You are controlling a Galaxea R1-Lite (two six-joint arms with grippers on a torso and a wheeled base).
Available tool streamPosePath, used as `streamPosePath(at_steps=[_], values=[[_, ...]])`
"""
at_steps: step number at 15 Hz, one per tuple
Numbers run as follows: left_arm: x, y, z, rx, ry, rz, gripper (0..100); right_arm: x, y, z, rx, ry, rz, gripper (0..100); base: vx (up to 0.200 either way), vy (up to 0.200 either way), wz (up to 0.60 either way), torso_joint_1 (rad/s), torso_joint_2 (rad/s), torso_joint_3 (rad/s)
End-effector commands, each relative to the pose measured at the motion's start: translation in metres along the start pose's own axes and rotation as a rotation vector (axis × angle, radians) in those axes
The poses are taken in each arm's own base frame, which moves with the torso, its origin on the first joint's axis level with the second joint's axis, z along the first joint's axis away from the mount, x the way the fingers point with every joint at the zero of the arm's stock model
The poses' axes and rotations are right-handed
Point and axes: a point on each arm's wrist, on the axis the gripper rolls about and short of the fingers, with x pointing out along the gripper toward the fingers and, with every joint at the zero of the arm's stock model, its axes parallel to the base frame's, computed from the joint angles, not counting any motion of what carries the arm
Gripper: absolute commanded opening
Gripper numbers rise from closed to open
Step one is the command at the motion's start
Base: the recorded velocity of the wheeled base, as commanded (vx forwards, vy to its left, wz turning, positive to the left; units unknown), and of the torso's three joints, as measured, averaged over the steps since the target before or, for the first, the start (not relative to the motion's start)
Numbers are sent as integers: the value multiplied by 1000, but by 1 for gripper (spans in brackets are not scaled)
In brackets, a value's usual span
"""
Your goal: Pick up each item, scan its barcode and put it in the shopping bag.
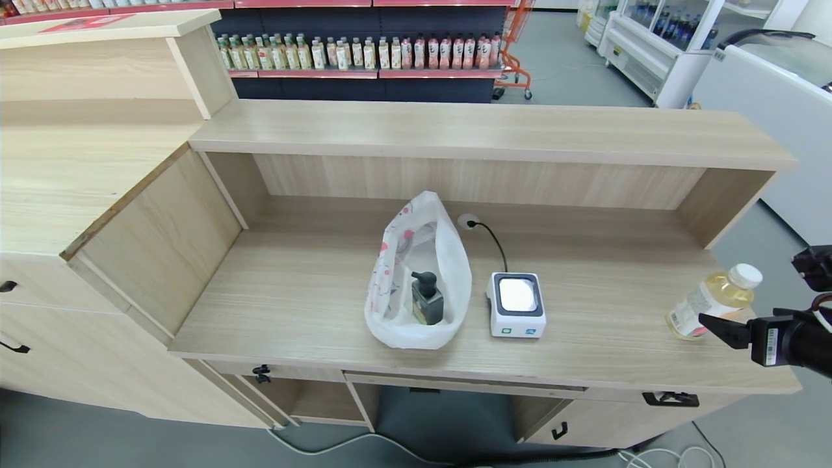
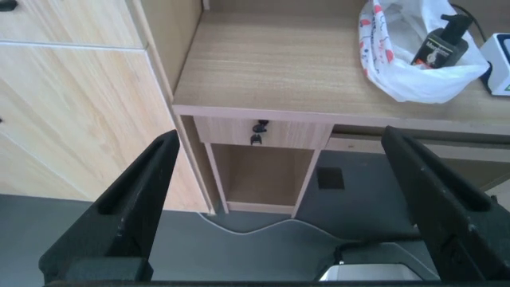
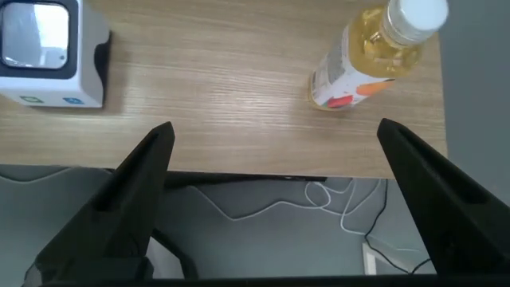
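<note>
The bottle point(image 1: 714, 300) of pale yellow drink with a white cap stands near the far right end of the desk point(image 1: 312, 286), just ahead of the right jaws. These are released and spread wide, and they are not touching it. From where they sit, the bottle is not centred in the gap but lies closer to the finger on the desk-end side. I'd say the step in hand is the move to the right along the desk, jaws open. The jaws need to shift across until the bottle's body sits mid-gap, then go in low around the label and close gently. A nudge from that nearer finger could tip the bottle or push it off the end.

Further along the desk from these jaws, well apart, is the white barcode scanner point(image 1: 517, 303), window facing up, with a black cable point(image 1: 494, 244) running back from it. Just beyond it the white shopping bag point(image 1: 448, 260) stands open with a dark pump bottle point(image 1: 427, 300) inside.

The left jaws are also released and hang high in front of the desk's left end, with the bag well ahead of them and lower.

The desk is pale wood grain under a raised ledge point(image 1: 481, 130). Behind it are shop shelves of bottled drinks point(image 1: 364, 53), an orange trolley point(image 1: 517, 45) and glass-fronted chillers point(image 1: 656, 39).
</note>
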Motion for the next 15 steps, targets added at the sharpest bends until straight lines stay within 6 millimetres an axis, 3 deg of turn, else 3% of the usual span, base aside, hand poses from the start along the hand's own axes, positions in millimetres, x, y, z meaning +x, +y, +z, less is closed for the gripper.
streamPosePath(at_steps=[1, 15], values=[[0, 0, 0, 0, 1, 0, 100, 1, 0, 0, 0, 2, -1, 100, 0, -200, 0, 2, 2, 2], [0, 0, 0, 0, 1, 0, 100, 0, 3, -7, -33, 30, 15, 100, 0, -200, 0, 1, 2, 2]])
